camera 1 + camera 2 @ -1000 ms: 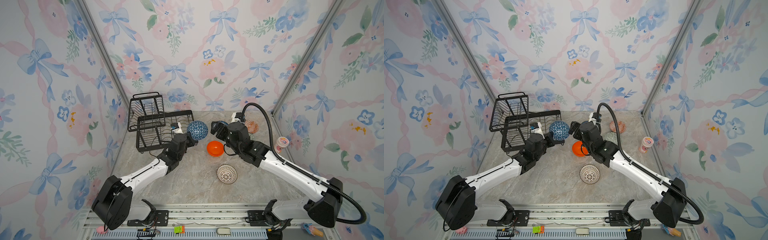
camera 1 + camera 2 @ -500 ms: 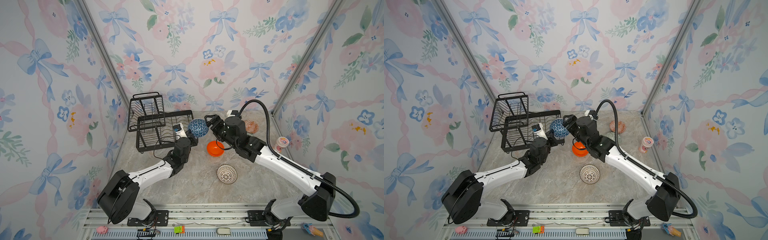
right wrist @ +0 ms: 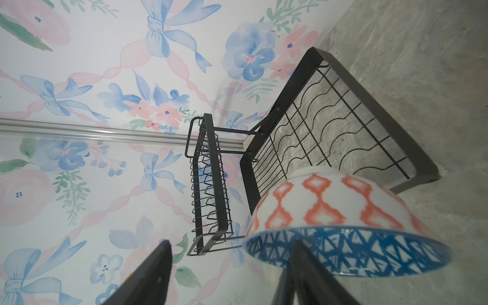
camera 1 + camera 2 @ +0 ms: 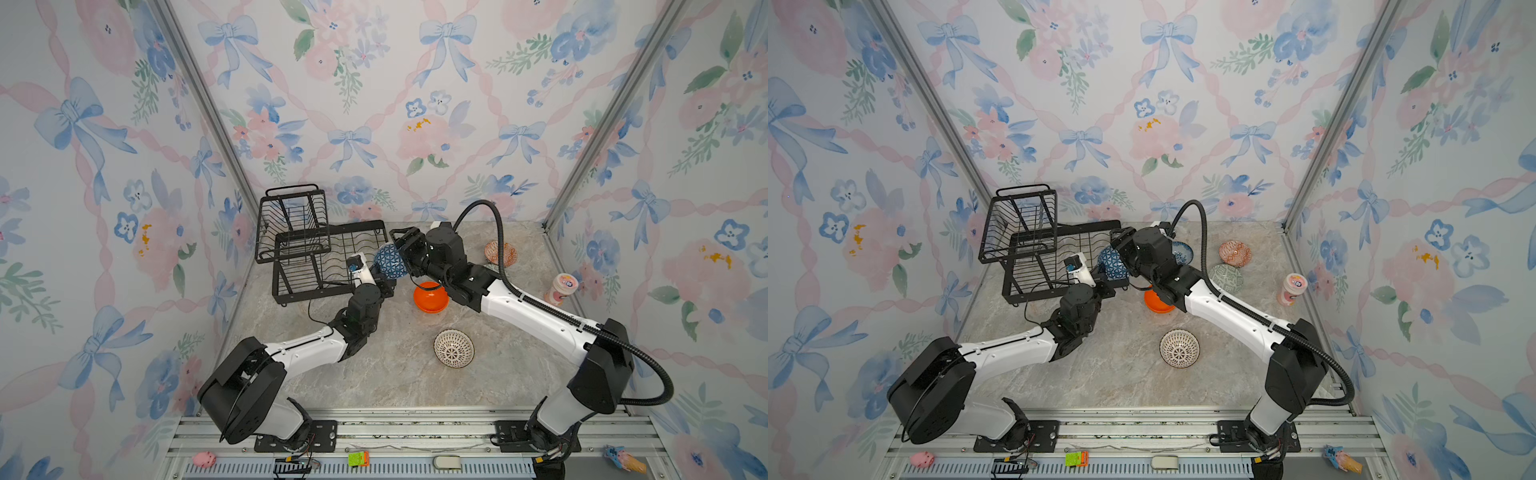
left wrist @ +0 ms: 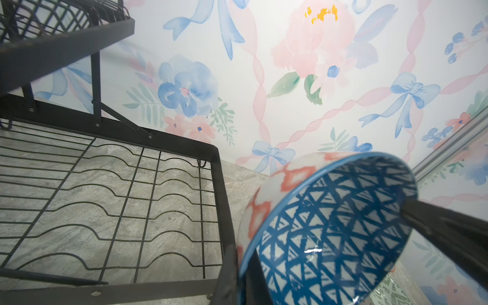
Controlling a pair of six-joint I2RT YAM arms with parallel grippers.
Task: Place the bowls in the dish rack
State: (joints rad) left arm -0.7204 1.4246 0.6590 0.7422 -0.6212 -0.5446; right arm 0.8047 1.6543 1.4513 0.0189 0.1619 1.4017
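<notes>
- Blue geometric bowl hangs in the air, tipped on edge just past the tips of the left claw. Its mouth is turned toward the right claw.
- The left claw is clenched on the bowl's rim, one finger outside the wall and one inside. That thin edge grip likely explains the tilt, and an on-edge pose would suit the rack's slots.
- The right claw is released, jaws apart. One finger lies across the bowl's mouth and the other stands in free air beside the wall, so the rim sits between them. It reads as a handover or a steadying second grip, not yet made.
- The dish rack stands just beside the left claw, on the side away from the right claw. Its wavy base wires carry no bowl, and the held bowl seems just outside the end rail.
- An orange bowl rests on the table near the right claw's wrist. A white bowl with dark radial lines lies well apart, back toward the arm bases.
- If the left claw lets go before the right one closes, the bowl could drop onto the rail.
</notes>
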